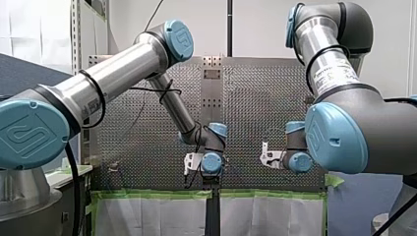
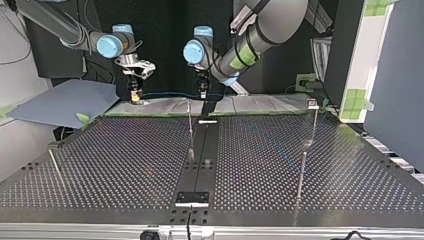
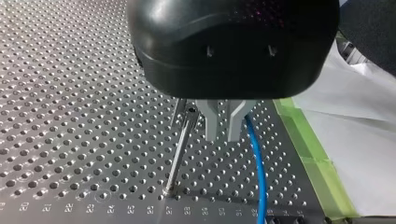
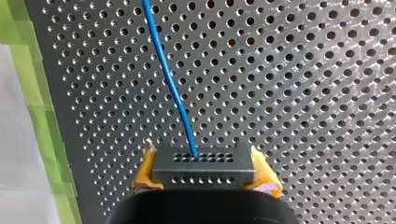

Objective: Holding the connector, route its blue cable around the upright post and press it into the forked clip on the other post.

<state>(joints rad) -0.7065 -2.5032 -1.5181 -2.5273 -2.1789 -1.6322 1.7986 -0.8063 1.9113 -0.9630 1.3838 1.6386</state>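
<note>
1. Here, your right gripper is clamping the connector between its yellow pads. The connector is a dark block with rows of small holes, and the pads are pressing on both of its ends.
2. The blue cable is coming out of the connector's face and running away over the perforated table.
3. In the top view, that gripper is hanging over the table's far edge at the view's left. The cable is stretching level from it toward your left gripper, near the middle.
4. Your left gripper is gripping nothing. Its metal fingers are standing a narrow gap apart, and the cable is passing just beside one finger, outside the gap.
5. A thin metal post is rising from the table just beside the other finger. Whether its top is forked, I cannot tell.
6. A strip of green tape is edging the table near the cable.
</note>
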